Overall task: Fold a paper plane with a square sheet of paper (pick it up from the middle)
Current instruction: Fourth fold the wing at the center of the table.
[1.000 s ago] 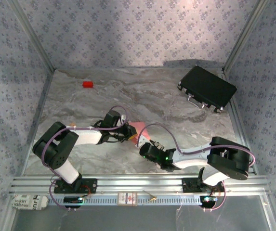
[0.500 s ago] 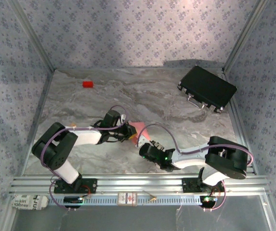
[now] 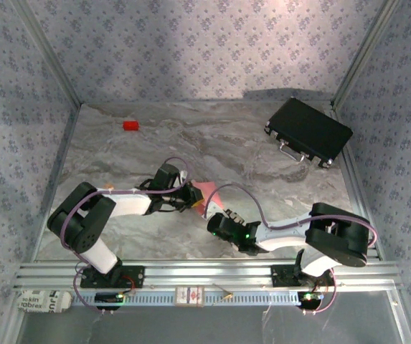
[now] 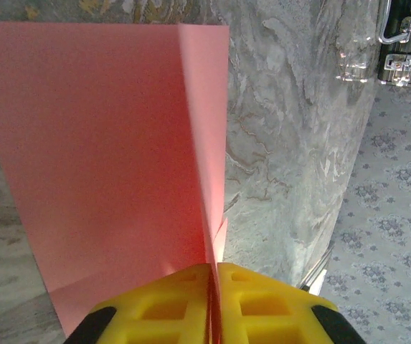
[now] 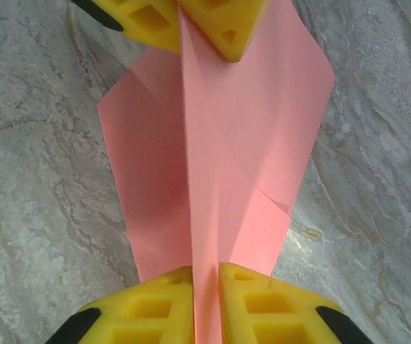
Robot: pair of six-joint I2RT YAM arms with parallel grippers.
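Floral-papered walls (image 3: pixel 205 43) enclose a grey marbled counter (image 3: pixel 227 143). Red block (image 3: pixel 130 125) back left. At centre, the left pincer (image 4: pixel 212 301) and right pincer (image 5: pixel 205 301) each clamp the creased square sheet of paper (image 5: pixel 219 143), held between them. Black case (image 3: pixel 308 131) back right.

What we can read
We make out only partial dark lettering, roughly "labrex", on a white label (image 3: pixel 41 301) at lower left; the small tag (image 3: pixel 190 295) on the rail (image 3: pixel 262 273) is illegible.
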